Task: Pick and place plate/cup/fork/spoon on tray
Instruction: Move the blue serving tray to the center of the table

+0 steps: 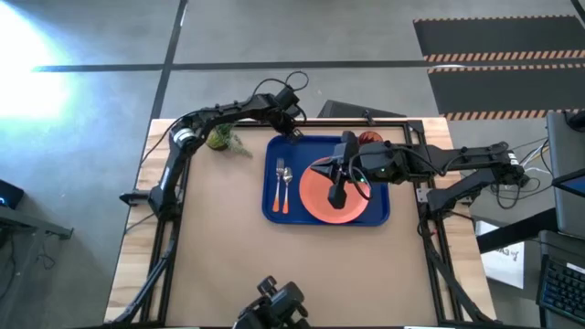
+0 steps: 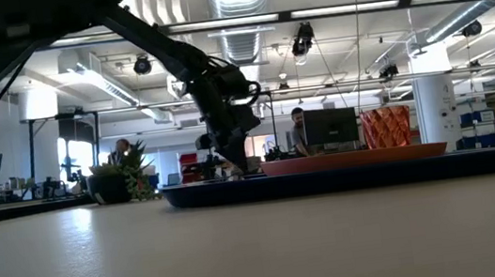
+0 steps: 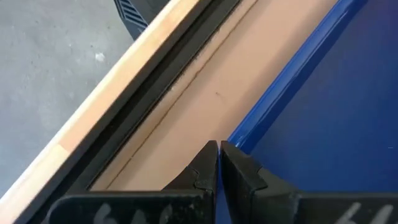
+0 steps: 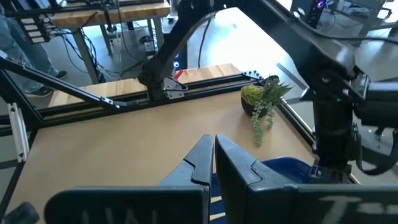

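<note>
The blue tray (image 1: 274, 212) lies mid-table. On it are the salmon plate (image 1: 320, 201) and, left of the plate, the fork (image 1: 279, 187) and the spoon (image 1: 287, 187) side by side. The dark red cup (image 1: 369, 139) stands by the tray's far right corner; the low view shows it as the cup (image 2: 386, 127) behind the plate (image 2: 354, 157). My left gripper (image 1: 294, 133) is shut and points steeply down at the tray's far left corner. My right gripper (image 4: 214, 152) is shut and empty, hovering high over the plate and pointing toward the table's left. My left gripper (image 3: 219, 149) has its shut fingertips right at the tray's far rim (image 3: 280, 87), coming from above at a slant. Whether they touch the rim I cannot tell, and nothing is between the fingers.
A small green potted plant (image 1: 219, 139) stands on the table left of the tray's far corner, close to my left arm. Bare tabletop (image 1: 302, 274) stretches in front of the tray. A dark rail (image 3: 155, 93) runs along the table's far edge.
</note>
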{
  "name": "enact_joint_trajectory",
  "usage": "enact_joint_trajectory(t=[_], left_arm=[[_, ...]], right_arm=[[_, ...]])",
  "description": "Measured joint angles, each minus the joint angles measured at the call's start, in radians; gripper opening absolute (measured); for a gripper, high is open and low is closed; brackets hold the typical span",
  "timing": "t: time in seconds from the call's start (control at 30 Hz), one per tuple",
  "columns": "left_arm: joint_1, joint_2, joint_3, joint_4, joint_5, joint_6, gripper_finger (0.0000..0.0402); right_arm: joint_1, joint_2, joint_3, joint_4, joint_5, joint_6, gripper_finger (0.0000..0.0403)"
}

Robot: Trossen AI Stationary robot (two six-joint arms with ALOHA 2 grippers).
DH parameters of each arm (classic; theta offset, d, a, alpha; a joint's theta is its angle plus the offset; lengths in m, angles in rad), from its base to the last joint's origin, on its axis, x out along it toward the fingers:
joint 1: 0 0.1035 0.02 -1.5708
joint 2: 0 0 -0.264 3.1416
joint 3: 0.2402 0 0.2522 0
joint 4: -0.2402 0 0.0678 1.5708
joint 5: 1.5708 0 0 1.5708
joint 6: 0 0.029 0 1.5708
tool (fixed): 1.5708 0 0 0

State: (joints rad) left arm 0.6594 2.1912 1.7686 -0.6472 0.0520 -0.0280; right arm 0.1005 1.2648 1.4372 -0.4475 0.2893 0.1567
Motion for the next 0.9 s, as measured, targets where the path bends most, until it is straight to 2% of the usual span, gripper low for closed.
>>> enact_joint_trajectory(t=[0.5, 0.9], left_arm=[[-0.005, 0.033, -0.005, 0.007, 0.026, -0.021, 0.0000], [-0.090, 0.031, -0.032, -0.043, 0.018, -0.022, 0.0000]], right_arm=[[0.000, 0.000, -0.001, 0.012, 0.000, 0.000, 0.0009], [0.000, 0.000, -0.002, 0.011, 0.000, 0.002, 0.0009]])
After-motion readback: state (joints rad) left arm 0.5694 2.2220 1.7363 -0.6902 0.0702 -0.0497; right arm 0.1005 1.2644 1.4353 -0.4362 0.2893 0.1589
